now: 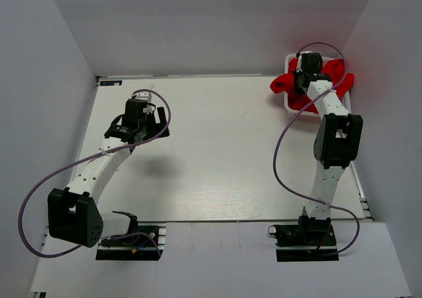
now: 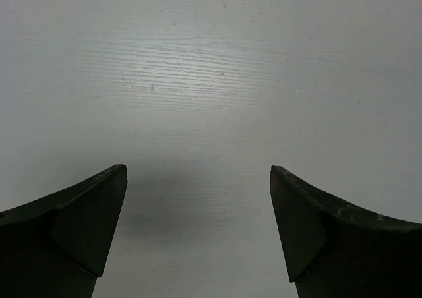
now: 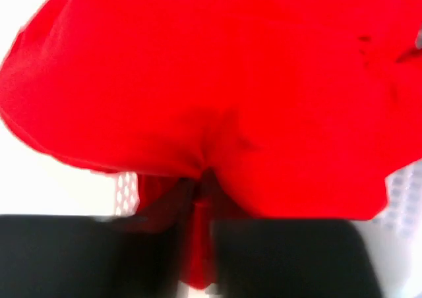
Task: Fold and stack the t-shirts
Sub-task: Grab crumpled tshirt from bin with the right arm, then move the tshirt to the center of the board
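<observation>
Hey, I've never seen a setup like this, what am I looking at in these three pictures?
Two robot arms are bolted to a white table. The wide picture looks down from above; the other two come from cameras on each wrist. The left gripper hovers open over bare table, holding nothing. The right gripper reaches into a white basket at the far right corner, its fingers pinching red t-shirts bunched there. No shirt is laid out or folded on the table.

White arms (image 1: 99,169), black joints, trailing purple cables (image 1: 283,159).
</observation>
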You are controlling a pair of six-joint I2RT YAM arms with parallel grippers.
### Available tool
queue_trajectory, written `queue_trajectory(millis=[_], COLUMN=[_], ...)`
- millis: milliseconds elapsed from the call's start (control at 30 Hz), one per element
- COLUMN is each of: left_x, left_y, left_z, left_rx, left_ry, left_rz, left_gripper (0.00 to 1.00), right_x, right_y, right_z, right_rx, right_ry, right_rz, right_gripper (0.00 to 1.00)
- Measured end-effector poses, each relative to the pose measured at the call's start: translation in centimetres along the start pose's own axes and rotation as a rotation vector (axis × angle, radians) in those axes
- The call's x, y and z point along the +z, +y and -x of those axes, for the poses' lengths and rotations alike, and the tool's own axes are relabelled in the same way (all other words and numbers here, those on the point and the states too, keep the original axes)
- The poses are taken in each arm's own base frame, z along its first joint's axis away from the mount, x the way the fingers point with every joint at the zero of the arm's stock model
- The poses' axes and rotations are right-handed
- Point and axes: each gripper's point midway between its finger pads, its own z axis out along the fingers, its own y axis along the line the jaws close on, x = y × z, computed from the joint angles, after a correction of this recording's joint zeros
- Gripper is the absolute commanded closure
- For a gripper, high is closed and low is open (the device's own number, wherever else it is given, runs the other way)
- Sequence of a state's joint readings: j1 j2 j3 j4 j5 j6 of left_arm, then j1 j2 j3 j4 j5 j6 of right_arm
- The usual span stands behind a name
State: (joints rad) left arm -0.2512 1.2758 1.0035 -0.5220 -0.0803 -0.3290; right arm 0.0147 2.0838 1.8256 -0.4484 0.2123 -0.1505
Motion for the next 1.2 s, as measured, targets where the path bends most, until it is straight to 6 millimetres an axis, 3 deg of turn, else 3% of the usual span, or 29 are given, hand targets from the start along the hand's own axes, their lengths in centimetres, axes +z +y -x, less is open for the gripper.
queue_trajectory(millis=[167,300,467,633,767,967,1200], left_x=[0.1,0.3,0.3,0.3,0.2,-0.6,-2.3], left_y=[-0.4,-0.5,-0.7,-1.0,-1.3,-2.0,-3.0], left_z=[0.0,-0.2,0.1,0.2,0.2,0.8,2.0], left_rx=[0.002,0.003,0.002,-0.003,-0.008,-0.014,-0.014], left_ry=[0.001,0.01,0.002,-0.002,0.0,-0.023,-0.079], left_rz=[-0.02,-0.027,-0.037,-0.05,-0.07,-0.109,-0.168], left_gripper=[0.0,0.0,0.0,0.0,0.0,0.0,0.0], right_x=[0.3,-0.5,-3.1,-6.3,-9.6,-16.5,-26.1], right_y=[-0.4,-0.5,-1.3,-3.4,-4.4,-4.3,-1.7], right_z=[1.3,2.1,4.7,8.1,11.5,16.5,21.9], right_rx=[0.1,0.154,0.202,0.232,0.242,0.249,0.274], right_ry=[-0.076,-0.117,-0.201,-0.279,-0.358,-0.512,-0.753], right_rz=[-0.041,-0.043,-0.047,-0.063,-0.045,0.04,0.289], right_gripper=[1.0,1.0,1.0,1.0,1.0,1.0,1.0])
